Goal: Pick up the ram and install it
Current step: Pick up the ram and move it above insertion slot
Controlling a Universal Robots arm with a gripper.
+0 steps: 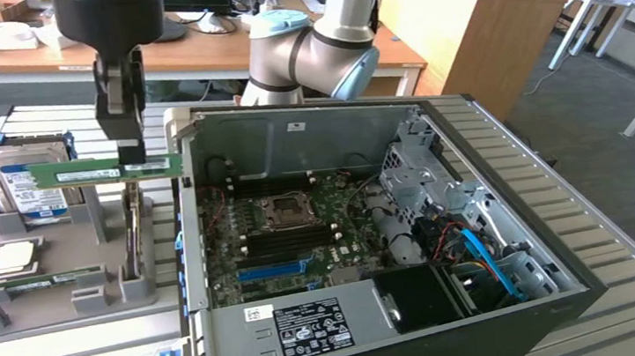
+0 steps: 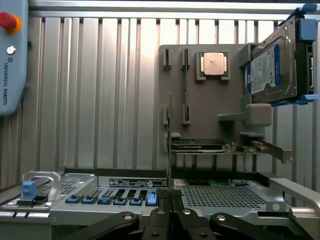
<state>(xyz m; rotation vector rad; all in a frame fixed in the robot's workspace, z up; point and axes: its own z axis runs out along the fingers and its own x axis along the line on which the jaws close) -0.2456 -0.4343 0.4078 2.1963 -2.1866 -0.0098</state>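
The claw point(image 1: 132, 155) pinches the ram point(image 1: 69, 174) level by its upper edge, likely to keep the contacts free. The computer case point(image 1: 298, 331) lies at its four o'clock

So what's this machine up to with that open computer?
A robot arm holds a green memory stick, the ram, pinched in its hand. The stick hangs level in the air above the grey parts tray, right beside the open computer case. It is not yet in the motherboard. A second green stick lies in the tray, near a hard drive.
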